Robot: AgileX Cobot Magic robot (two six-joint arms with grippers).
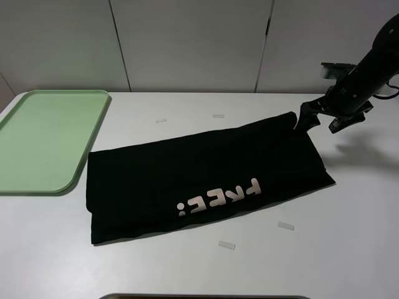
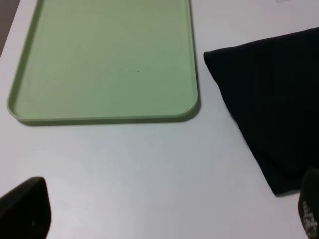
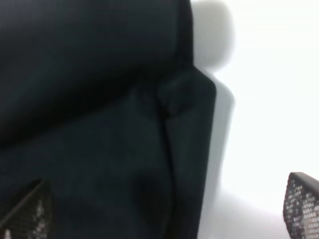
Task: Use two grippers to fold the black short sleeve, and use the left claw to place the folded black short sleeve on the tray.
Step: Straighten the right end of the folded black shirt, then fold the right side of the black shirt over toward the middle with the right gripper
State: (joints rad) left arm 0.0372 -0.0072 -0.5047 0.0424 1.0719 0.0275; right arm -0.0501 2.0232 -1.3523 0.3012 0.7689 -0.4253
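Observation:
The black short sleeve [image 1: 206, 171] lies folded into a long band across the middle of the table, its pale "FREE!" letters facing up. The pale-green tray [image 1: 43, 140] rests empty at the far left. My right gripper [image 1: 324, 118] hovers open over the shirt's far right corner, one finger above the cloth and one over bare table. The right wrist view shows that cloth corner [image 3: 189, 94] between the spread fingertips [image 3: 304, 204]. My left gripper [image 2: 164, 214] does not show in the exterior view. Its wrist view shows it open above bare table, between the tray [image 2: 104, 59] and the shirt's left end [image 2: 269, 99].
Small white tape marks [image 1: 285, 225] dot the table around the shirt. A dark rounded edge [image 1: 206, 297] shows at the very bottom of the exterior view. White wall panels stand behind the table.

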